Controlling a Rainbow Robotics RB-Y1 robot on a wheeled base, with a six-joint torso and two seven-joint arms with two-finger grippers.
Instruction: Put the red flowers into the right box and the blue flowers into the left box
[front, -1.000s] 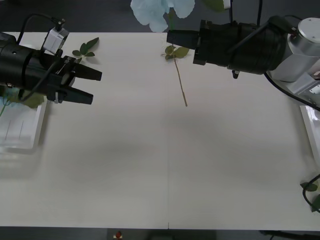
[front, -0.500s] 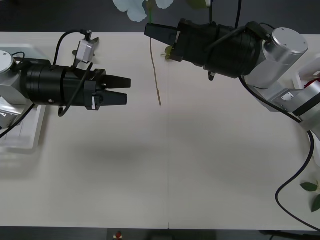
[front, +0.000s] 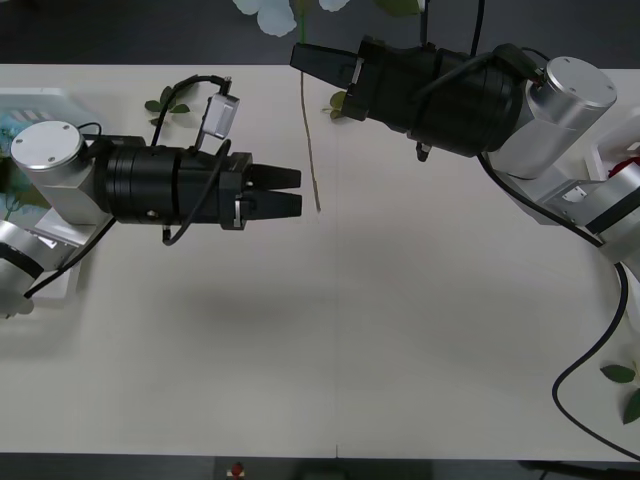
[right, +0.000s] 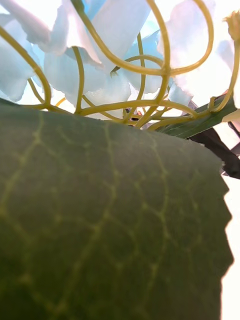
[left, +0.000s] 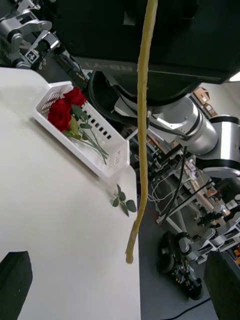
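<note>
Across the front view stretches a plain cream-white tabletop (front: 330, 330) with a faint seam running down its middle and a dark floor beyond its far edge; the left wrist view shows a cluttered room past the tabletop's right edge, with cables, stands and other machinery. Near the right edge sits the right box (left: 107, 150), a shallow white slotted plastic tray, holding the red flowers (left: 64, 109), deep-red artificial roses on thin green stems. At the left edge, the left box (front: 45, 100), a white translucent plastic bin, lies partly hidden behind the left arm, and pale-blue flowers with some green leaves show in it. A loose green leaf sprig (front: 163, 101) lies near the far left corner, and another (front: 627, 388) lies near the right edge. Above the far edge, the right end effector (front: 310, 57), black-fingered, is pinched on the stem of a blue flower (front: 270, 12), a pale-blue fluffy artificial cluster whose long tan stem (front: 311, 140) hangs down toward the tabletop; in the right wrist view its petals (right: 110, 55) and a big green leaf (right: 105, 220) sit close against the camera. The left end effector (front: 292, 192) is held level just beside the lower end of that stem, its fingers wide open and not touching it.
</note>
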